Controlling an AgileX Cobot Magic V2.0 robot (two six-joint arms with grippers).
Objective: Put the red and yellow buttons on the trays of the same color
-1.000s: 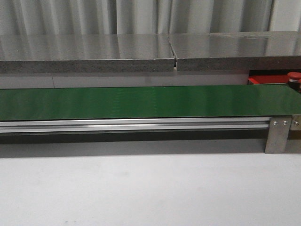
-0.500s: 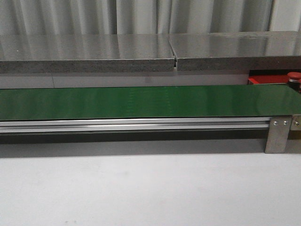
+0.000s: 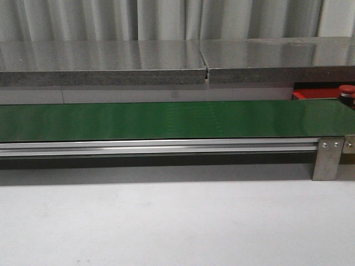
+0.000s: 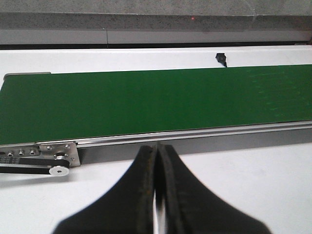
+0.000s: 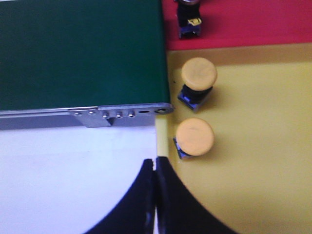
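Front view: grey curtains behind a steel shelf; the green belt crosses the white table bare, a red button by the red tray at far right. Left wrist: left gripper pressed closed, empty, facing bare belt. Right wrist: right gripper closed, empty; two yellow buttons sit just ahead on the yellow tray, so the right arm is nearer.

In the front view, the red tray shows only as a sliver behind the green belt, and a red button is cut off by the picture's edge. In the right wrist view, another button loses its cap past the edge, and the yellow tray runs out of view.
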